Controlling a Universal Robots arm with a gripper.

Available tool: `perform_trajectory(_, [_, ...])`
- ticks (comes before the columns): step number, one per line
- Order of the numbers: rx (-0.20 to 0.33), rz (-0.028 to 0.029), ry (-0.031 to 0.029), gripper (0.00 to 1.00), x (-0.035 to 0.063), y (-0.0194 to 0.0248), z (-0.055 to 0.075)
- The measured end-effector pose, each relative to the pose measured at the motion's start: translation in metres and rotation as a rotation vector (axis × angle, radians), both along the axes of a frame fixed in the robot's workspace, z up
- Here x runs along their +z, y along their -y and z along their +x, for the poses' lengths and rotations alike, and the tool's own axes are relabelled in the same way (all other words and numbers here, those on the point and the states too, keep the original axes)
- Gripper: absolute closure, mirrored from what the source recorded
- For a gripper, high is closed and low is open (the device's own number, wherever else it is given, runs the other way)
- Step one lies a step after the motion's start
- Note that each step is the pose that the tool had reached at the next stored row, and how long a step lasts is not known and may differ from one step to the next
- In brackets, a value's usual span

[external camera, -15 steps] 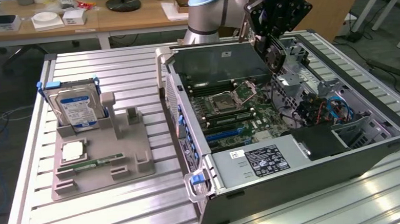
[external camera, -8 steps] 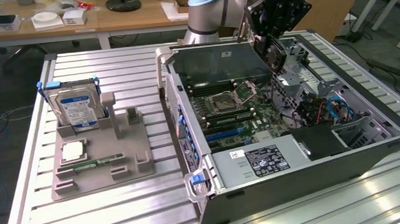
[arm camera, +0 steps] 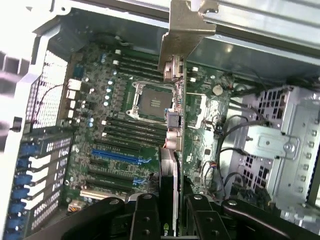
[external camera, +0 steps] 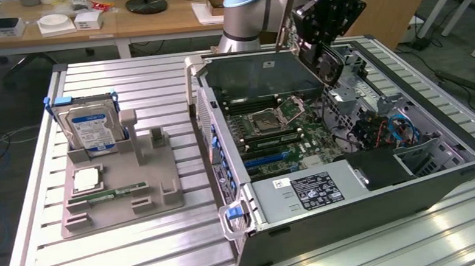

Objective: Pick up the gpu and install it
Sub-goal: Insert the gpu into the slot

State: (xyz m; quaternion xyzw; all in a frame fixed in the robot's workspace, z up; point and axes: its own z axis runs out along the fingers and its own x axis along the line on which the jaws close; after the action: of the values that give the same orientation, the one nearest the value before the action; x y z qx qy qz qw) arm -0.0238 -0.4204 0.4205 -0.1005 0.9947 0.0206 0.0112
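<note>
On the exterior view's left, a grey holder (external camera: 154,174) sits on the slatted table (external camera: 146,253). A hard drive (external camera: 91,127) stands upright at the holder's back and a green memory stick (external camera: 114,193) lies flat nearer its front. Further right is the open computer case (external camera: 372,211) with its motherboard (external camera: 278,134) exposed. Over the case's far side hangs the gripper (external camera: 327,24), its fingers (arm camera: 145,215) clamped on either side of the gpu (arm camera: 169,170) — the card held edge-on over the motherboard, its metal bracket (arm camera: 184,30) at the end away from the gripper.
</note>
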Motion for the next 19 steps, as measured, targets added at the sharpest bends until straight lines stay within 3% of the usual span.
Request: perform_trajectory(19, [0.319, 0.0000, 0.0000, 0.73, -0.0012, 0.0000, 0.0000])
